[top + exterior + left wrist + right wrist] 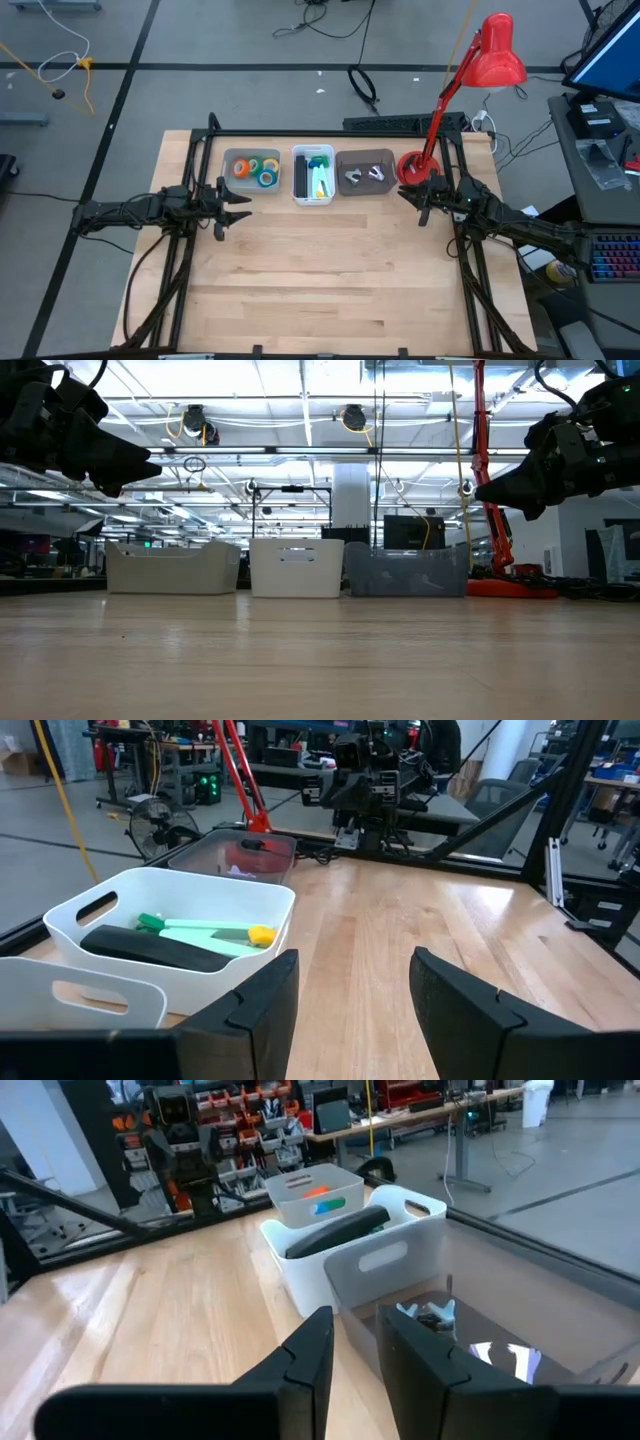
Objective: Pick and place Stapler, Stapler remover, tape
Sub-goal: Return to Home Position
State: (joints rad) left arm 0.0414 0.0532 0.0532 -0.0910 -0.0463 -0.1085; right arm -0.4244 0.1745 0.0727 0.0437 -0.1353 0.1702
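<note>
Judging sorting done with staplers [150, 948] in the white bin [60, 920], we see left pincer [355, 960] and right pincer [355, 1315] parked, parted, empty.

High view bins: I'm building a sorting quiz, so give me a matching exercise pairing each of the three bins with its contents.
Column A:
1. pale bin, left
2. white bin, middle
3. dark bin, right

Column B:
a. staplers
b. staple removers
c. tape rolls

Pairs: 1-c, 2-a, 3-b
</note>
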